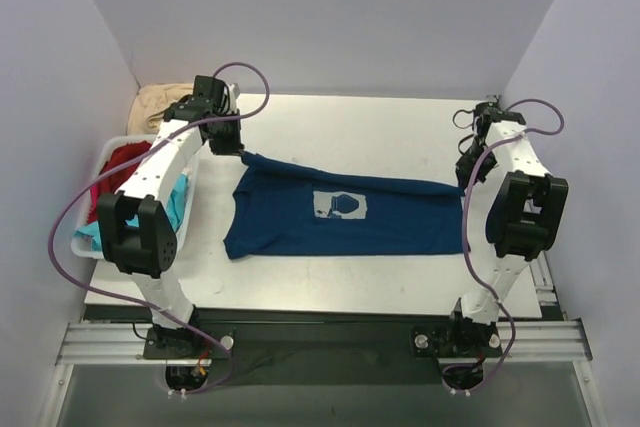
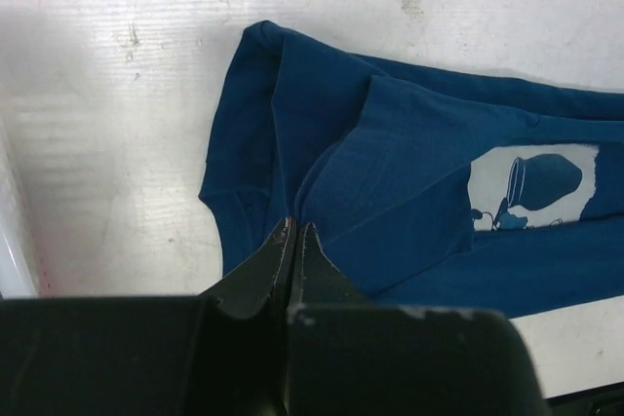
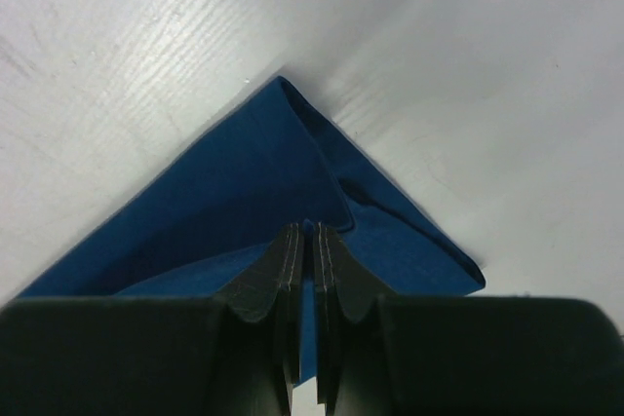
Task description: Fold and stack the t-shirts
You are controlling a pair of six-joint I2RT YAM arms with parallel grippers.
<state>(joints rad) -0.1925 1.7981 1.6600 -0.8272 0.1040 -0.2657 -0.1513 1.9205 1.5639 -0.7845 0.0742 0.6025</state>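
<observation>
My left pincer is pinched shut on the far-left corner of the navy t-shirt, and my right pincer on its far-right corner. The shirt stretches across the middle of the bench, print up.

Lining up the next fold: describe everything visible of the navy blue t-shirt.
The navy blue cloth t-shirt with a pale blue square print lies stretched sideways across the white table, print up, with folded-over layers and creases near its left end. The left fingers pinch its far-left corner, the right fingers its far-right corner.
</observation>
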